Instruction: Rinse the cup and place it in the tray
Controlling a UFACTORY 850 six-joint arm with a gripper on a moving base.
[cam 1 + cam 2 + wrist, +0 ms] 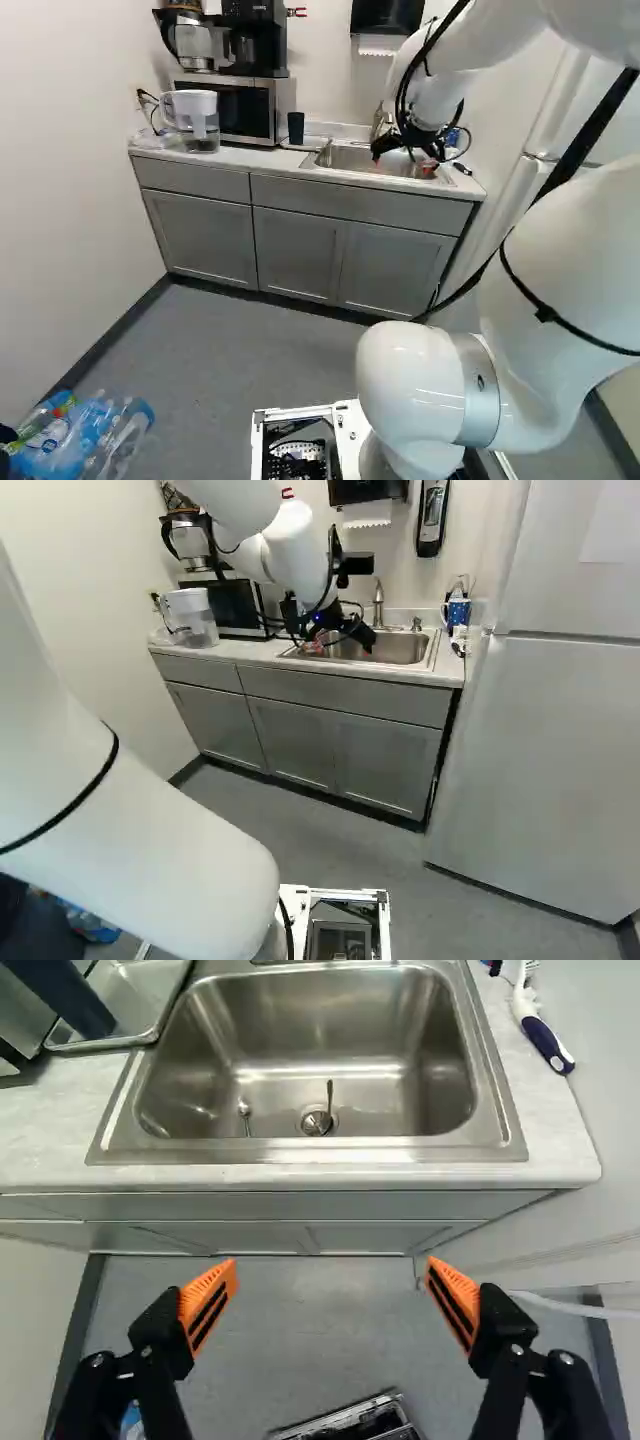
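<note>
Over the sink, my gripper (404, 160) hangs at the end of the arm in the left base view. Its orange-padded fingers stand wide open in the wrist view, and the gripper (330, 1272) has nothing between them. A dark blue cup (296, 128) stands on the counter's tray area beside the microwave. In the wrist view the cup (68, 998) is over the shiny metal tray (138, 1002), beside the sink; its mouth is out of sight there. The steel sink (330, 1050) lies ahead of the fingers, with two spoon-like utensils near its drain. The arm hides the cup in the right base view.
A faucet (378, 602) rises behind the sink. On the counter are a clear pitcher (198, 122), a microwave (245, 110) and a blue-handled brush (546, 1040). A blue patterned mug (458, 612) stands near the fridge (550, 760). Bottles in bags (85, 438) lie on the floor.
</note>
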